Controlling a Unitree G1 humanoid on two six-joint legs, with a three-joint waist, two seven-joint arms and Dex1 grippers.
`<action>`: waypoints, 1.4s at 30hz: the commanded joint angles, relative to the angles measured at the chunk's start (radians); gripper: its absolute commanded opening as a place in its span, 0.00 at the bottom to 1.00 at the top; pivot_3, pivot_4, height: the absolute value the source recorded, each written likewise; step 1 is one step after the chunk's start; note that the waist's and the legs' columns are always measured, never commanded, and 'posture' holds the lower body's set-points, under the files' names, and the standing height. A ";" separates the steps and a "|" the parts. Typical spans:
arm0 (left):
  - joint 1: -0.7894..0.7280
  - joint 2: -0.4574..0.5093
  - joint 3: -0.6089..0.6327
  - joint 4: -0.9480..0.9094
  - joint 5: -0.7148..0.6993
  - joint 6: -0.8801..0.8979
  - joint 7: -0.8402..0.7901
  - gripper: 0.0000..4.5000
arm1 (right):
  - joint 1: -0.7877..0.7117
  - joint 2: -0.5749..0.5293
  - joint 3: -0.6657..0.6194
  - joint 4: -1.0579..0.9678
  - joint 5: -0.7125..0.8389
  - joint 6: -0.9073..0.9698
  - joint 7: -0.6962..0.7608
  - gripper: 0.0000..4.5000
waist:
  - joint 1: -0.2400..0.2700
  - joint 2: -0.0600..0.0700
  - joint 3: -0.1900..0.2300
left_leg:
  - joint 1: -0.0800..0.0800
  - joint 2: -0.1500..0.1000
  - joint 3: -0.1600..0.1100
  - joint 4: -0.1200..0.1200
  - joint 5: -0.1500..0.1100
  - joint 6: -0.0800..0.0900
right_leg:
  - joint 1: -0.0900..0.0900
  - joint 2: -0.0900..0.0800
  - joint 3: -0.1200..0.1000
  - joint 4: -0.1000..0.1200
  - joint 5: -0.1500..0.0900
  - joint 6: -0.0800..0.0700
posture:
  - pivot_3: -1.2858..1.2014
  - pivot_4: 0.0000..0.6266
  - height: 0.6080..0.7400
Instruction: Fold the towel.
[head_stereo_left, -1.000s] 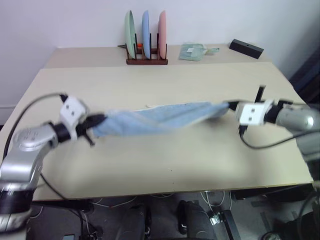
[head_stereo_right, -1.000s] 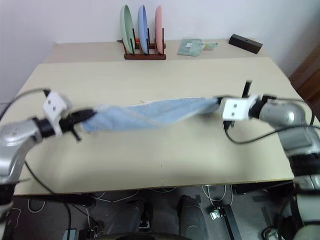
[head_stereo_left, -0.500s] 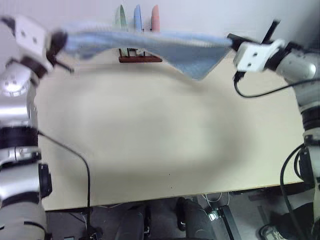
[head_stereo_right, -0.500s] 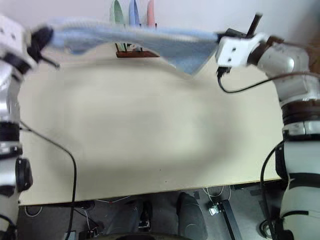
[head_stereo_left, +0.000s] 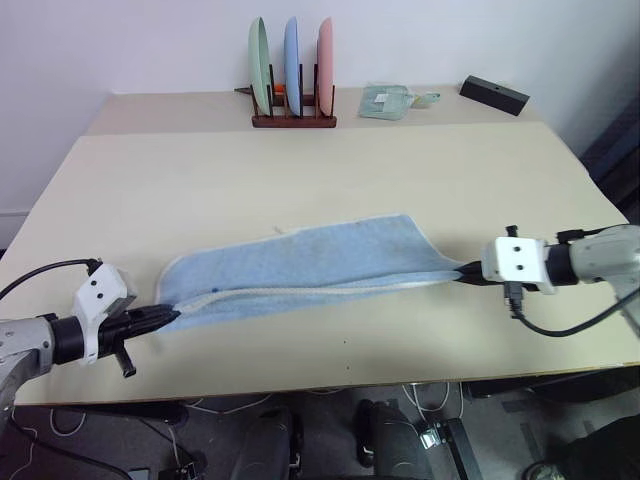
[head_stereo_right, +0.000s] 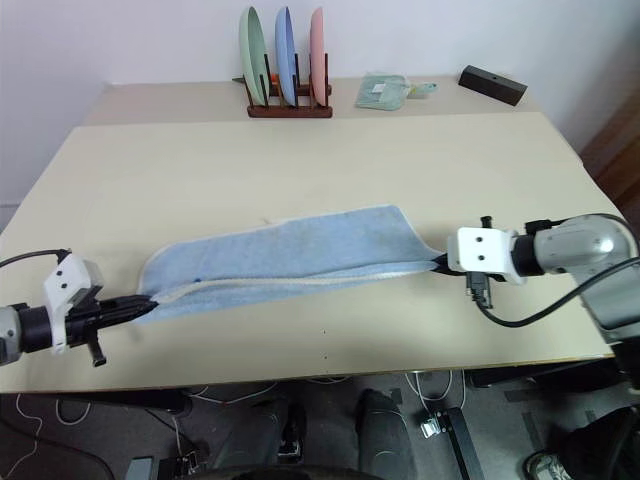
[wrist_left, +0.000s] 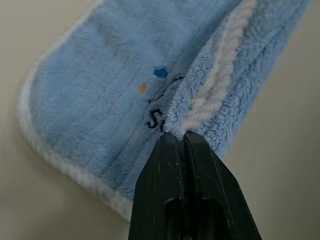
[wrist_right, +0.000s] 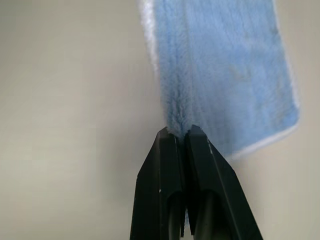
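Towel (head_stereo_left: 300, 265) lay stretched across the near half of the table (head_stereo_left: 330, 170), long axis running left to right, folded lengthwise so the white-edged hem sat doubled along the near side. Left gripper (head_stereo_left: 168, 316) was clamped on the towel's left end, fingers (wrist_left: 170, 165) pressed together with a pinch of doubled cloth and white edging between them; a small dark logo (wrist_left: 154, 119) with blue and yellow dots showed on the lower layer just beside the pinch. Right gripper (head_stereo_left: 468, 272) was clamped on the right end, fingers (wrist_right: 172, 150) tight on a narrow bunch of blue cloth, the rest of that end spread flat on the table beyond the tips. Both grippers sat low, near the table surface, pointing inward toward each other along the towel. Far corner of the right end reached out toward table centre; left end was rounded and flat. At the back of the table: a wooden rack (head_stereo_left: 293, 120) with three upright plates (head_stereo_left: 292, 65) (green, blue, pink), a pale green folded item (head_stereo_left: 385, 102) just right of it, and a black block (head_stereo_left: 493, 95) further right, all well apart from the towel.
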 joint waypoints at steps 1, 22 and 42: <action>0.016 0.005 0.078 -0.063 -0.041 0.054 0.001 0.00 | 0.002 -0.028 -0.056 -0.058 0.046 0.070 0.034 0.01 | -0.003 0.000 0.000 | 0.001 0.000 0.000 0.000 -0.001 0.001 | 0.001 0.000 0.000 0.000 0.000 0.000 | 0.52 0.24 0.98; -0.262 -0.133 -0.092 0.183 0.142 -0.021 0.217 0.00 | -0.587 0.446 0.189 0.821 -0.379 -0.404 -0.206 0.01 | -0.013 0.000 0.000 | 0.004 0.000 0.002 -0.001 0.001 -0.001 | 0.003 0.004 0.000 0.000 0.002 0.003 | 0.52 0.24 0.98; -0.479 -0.291 -0.053 0.410 0.299 -0.078 0.628 0.52 | -0.638 0.512 0.151 0.998 -0.515 -0.471 -0.658 0.73 | -0.013 0.000 0.000 | 0.004 -0.001 0.001 -0.002 0.002 -0.003 | 0.003 0.004 0.000 0.001 0.002 0.003 | 0.52 0.24 0.98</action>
